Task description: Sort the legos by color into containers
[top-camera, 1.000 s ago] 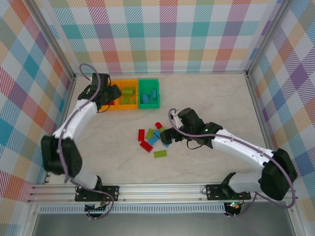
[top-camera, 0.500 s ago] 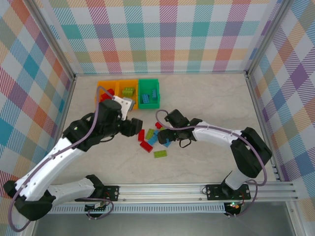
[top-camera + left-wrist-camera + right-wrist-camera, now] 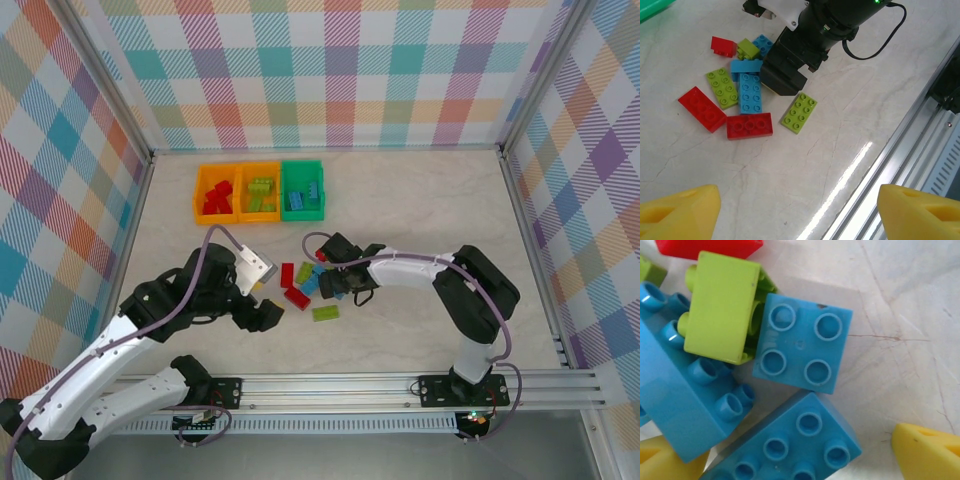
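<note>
Both pincers gape, empty: the left gripper (image 3: pixel 797 210) hovers; the right gripper (image 3: pixel 792 456) straddles the long blue brick (image 3: pixel 810 432). We should close squarely, without nudging the lime brick (image 3: pixel 720 310).

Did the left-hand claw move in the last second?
Yes. The left gripper has left the orange bins and come toward the front rail, beside the loose bricks.

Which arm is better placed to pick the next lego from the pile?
Right. The right tool, open, is low over the pile, a blue lego between its fingers. The left tool, also open, is farther back from the pile.
</note>
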